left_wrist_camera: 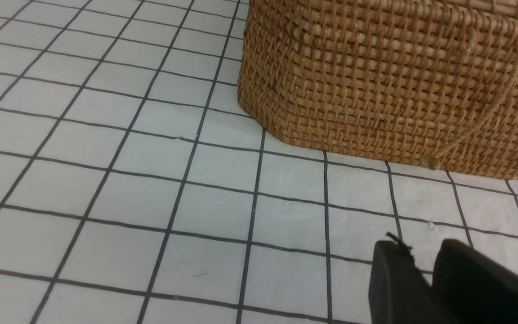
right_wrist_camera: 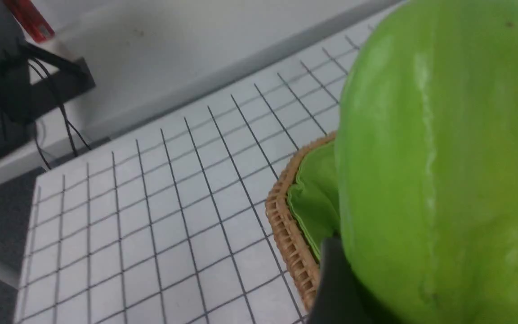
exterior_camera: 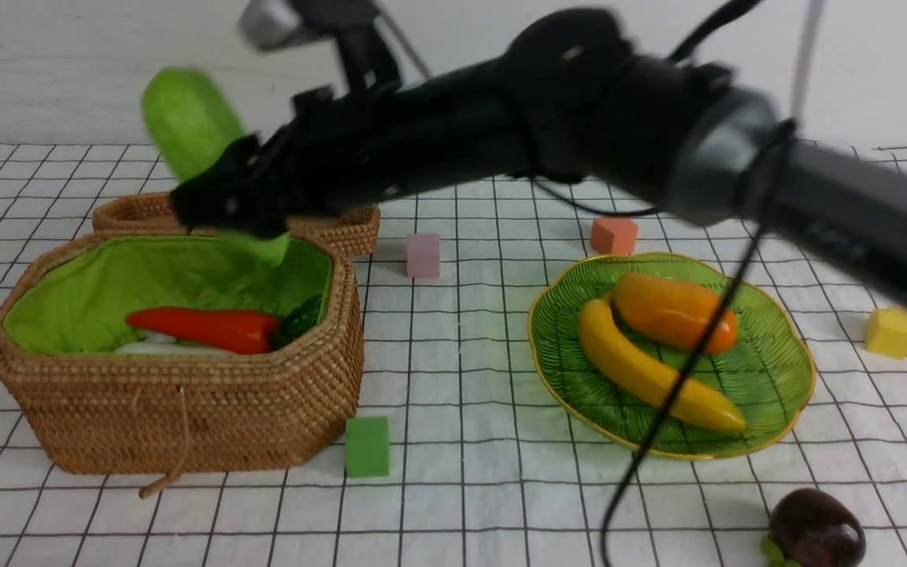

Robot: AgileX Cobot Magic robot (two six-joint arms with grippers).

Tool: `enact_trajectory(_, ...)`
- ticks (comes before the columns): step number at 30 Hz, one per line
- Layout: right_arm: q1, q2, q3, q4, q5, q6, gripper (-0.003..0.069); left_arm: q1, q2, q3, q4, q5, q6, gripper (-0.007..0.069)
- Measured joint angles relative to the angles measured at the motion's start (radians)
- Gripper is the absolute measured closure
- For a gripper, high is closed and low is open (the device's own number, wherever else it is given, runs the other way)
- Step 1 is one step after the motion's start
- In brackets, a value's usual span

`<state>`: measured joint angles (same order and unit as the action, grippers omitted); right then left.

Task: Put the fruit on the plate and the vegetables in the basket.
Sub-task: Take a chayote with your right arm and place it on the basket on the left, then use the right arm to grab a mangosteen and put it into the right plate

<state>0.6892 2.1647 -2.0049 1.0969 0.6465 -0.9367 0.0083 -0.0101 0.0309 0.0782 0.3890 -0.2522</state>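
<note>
A white cloth (exterior_camera: 453,331) ruled in black squares covers the table, with a pale wall behind. On it we see our right gripper (exterior_camera: 221,197) reaching across to the basket's back rim, its jaws clamped on the gourd (exterior_camera: 186,118), which sticks up tilted above the gripper while its lower end hangs over the green lining. In the right wrist view the gourd (right_wrist_camera: 439,180) fills the right third of the picture, one dark finger (right_wrist_camera: 335,283) pressed against its side, with the basket rim (right_wrist_camera: 286,234) below.

Our left gripper (left_wrist_camera: 425,283) shows only in its own wrist view, low over bare cloth just in front of the basket wall (left_wrist_camera: 389,85); its two fingers stand close together with nothing between them, though we cannot tell if they are fully closed.

Inside the basket (exterior_camera: 178,409) lie the pepper (exterior_camera: 205,327) and, partly hidden beneath it, the radish (exterior_camera: 162,346). The lid (exterior_camera: 343,228) lies open behind. To the right, well apart, the plate (exterior_camera: 784,370) holds the banana (exterior_camera: 650,370) and mango (exterior_camera: 674,311) side by side. The mangosteen (exterior_camera: 816,528) sits on the cloth near the front edge, off the plate.

Foam cubes lie scattered: green (exterior_camera: 367,446) by the basket's front corner, pink (exterior_camera: 423,254), orange (exterior_camera: 613,235), yellow (exterior_camera: 890,332).
</note>
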Motion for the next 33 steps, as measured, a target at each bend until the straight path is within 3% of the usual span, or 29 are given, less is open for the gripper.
enact_trajectory(7,0.025,0.173,-0.127,-0.208,-0.057,0.216,0.0197,0.0,0.0,0.0,0.0,0.001,0.0,0.0485)
enact_trajectory(10,0.022,0.173,-0.131,-0.259,-0.056,0.273,0.0123,0.0,0.0,0.0,0.0,0.001,0.0,0.048)
enact_trajectory(11,0.015,0.16,-0.135,-0.292,-0.046,0.307,0.0043,0.0,0.0,0.0,0.0,0.001,0.0,0.048)
enact_trajectory(12,0.014,0.147,-0.136,-0.318,-0.033,0.32,0.0017,0.0,0.0,0.0,0.0,0.001,0.0,0.0477)
enact_trajectory(15,-0.007,0.079,-0.136,-0.408,0.065,0.353,-0.0015,0.0,0.0,0.0,0.0,0.001,0.0,0.0475)
enact_trajectory(17,-0.022,0.031,-0.136,-0.466,0.151,0.374,-0.0012,0.0,0.0,0.0,0.0,0.001,0.0,0.0473)
enact_trajectory(20,-0.092,-0.122,-0.132,-0.653,0.398,0.437,0.0012,0.0,0.0,0.0,0.0,0.001,0.0,0.0468)
enact_trajectory(23,-0.165,-0.255,-0.07,-0.768,0.495,0.51,0.0027,0.0,0.0,0.0,0.0,0.001,0.0,0.0466)
enact_trajectory(26,-0.256,-0.456,0.121,-0.861,0.507,0.582,0.0043,0.0,0.0,0.0,0.0,0.001,0.0,0.0463)
enact_trajectory(27,-0.324,-0.6,0.318,-0.886,0.481,0.616,0.0049,0.0,0.0,0.0,0.0,0.001,0.0,0.0462)
enact_trajectory(29,-0.354,-0.667,0.426,-0.891,0.465,0.636,0.005,0.0,0.0,0.0,0.0,0.001,0.0,0.0461)
enact_trajectory(31,-0.413,-0.821,0.716,-0.892,0.43,0.684,0.0052,0.0,0.0,0.0,0.0,0.001,0.0,0.046)
enact_trajectory(33,-0.425,-0.862,0.806,-0.892,0.416,0.69,0.0053,0.0,0.0,0.0,0.0,0.002,0.0,0.0459)
